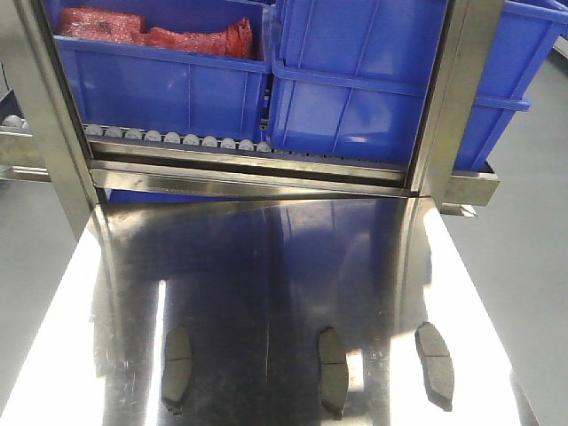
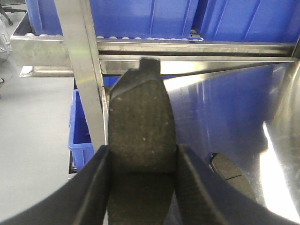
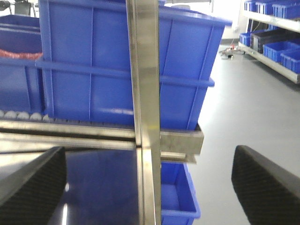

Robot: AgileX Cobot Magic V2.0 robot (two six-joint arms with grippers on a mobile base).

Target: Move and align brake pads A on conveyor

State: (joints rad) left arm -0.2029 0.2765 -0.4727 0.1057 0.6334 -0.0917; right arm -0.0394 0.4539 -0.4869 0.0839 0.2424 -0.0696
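Holding one brake pad (image 2: 140, 122) by its long sides, the left gripper (image 2: 143, 152) is closed firmly on it; the right gripper (image 3: 150, 183) is spread wide and empty. The pad should travel level and square in the fingers. A left pad (image 1: 177, 368), middle pad (image 1: 332, 371) and right pad (image 1: 435, 364) lie flat, well apart, on the shiny steel tabletop (image 1: 266, 266). No belt is in view. Blue bins (image 1: 355, 80) sit on rollers (image 1: 177, 138) behind, with grey floor (image 1: 532, 266) alongside.

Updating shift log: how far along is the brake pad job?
Done: nothing visible; the conveyor is out of view. In hand: left pincer grips one brake pad. Left to do: left pad, middle pad and right pad lie on the steel tabletop; right pincer open, empty.
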